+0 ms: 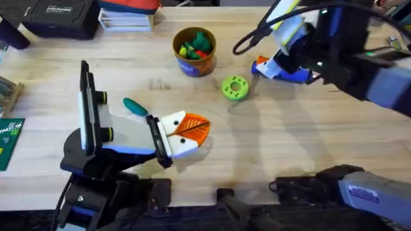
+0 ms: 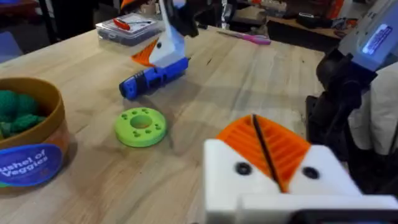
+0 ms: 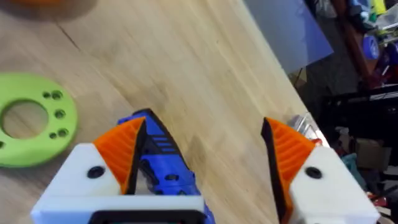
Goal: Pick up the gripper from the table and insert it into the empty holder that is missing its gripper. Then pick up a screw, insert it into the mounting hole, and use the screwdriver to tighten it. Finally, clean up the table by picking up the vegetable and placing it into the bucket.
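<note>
The blue screwdriver (image 1: 294, 75) (image 2: 153, 78) (image 3: 159, 167) lies on the table at the back right. My right gripper (image 1: 275, 66) (image 3: 205, 146) is open around its rear end, with one orange pad (image 3: 122, 147) touching it. The teal vegetable (image 1: 135, 106) lies left of centre. Beside it, my left gripper (image 1: 191, 128) (image 2: 268, 148) hovers low and shut, pads pressed together on nothing. The bucket (image 1: 192, 67) (image 2: 32, 163) stands at the back centre with toy vegetables inside. The loose gripper piece and the screw are out of view.
A lime-green ring-shaped disc (image 1: 234, 88) (image 2: 140, 126) (image 3: 31, 118) lies between the bucket and the screwdriver. Boxes and a black case (image 1: 58, 16) line the far edge. A green circuit board (image 1: 8, 141) lies at the left edge.
</note>
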You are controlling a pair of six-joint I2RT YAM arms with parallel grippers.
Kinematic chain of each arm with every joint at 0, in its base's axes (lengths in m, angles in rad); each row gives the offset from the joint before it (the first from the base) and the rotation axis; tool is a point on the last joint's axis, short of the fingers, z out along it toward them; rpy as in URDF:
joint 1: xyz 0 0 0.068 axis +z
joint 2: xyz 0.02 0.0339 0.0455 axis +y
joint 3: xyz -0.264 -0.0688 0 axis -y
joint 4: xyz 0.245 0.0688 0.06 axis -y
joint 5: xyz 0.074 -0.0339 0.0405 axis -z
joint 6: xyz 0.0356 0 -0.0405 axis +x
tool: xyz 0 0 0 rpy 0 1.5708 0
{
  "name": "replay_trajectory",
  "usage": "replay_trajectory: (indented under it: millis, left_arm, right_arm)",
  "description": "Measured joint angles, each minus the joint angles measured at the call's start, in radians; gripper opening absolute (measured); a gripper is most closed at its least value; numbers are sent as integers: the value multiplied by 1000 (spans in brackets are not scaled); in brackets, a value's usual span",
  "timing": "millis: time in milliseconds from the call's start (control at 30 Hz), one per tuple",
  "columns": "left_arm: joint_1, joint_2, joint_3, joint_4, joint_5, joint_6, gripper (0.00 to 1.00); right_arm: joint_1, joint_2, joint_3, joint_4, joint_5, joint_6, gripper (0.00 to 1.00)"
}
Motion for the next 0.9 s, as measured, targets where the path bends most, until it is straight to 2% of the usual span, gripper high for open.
replay_trajectory:
  millis: [33, 133, 167, 267, 333, 567, 733, 800, 900]
  left_arm:
    - [0, 0, 0, 0, 0, 3, 166]
    - [0, 0, 0, 0, 0, 2, 655]
    - [0, 0, 0, 0, 0, -2, 742]
    - [0, 0, 0, 0, 0, -1, 785]
    - [0, 0, 0, 0, 0, -2, 961]
    - [0, 0, 0, 8, -30, 9, 985]
    - [0, 0, 3, 101, -83, 12, 985]
    - [0, 0, 17, 46, -126, -4, 985]
    - [0, 6, 90, -110, -221, -16, 985]
  right_arm:
    - [11, -29, 0, -16, 0, 21, 994]
    - [55, -112, 0, -93, 0, 92, 994]
    - [71, -134, 0, -120, 0, 111, 994]
    - [128, -195, 0, -219, 0, 179, 993]
    - [169, -225, 0, -275, 0, 227, 993]
    - [271, -258, 0, -333, 0, 440, 994]
    - [310, -258, 0, -337, -1, 508, 994]
    - [319, -258, 0, -336, -1, 522, 994]
    - [321, -258, 0, -336, 0, 531, 994]
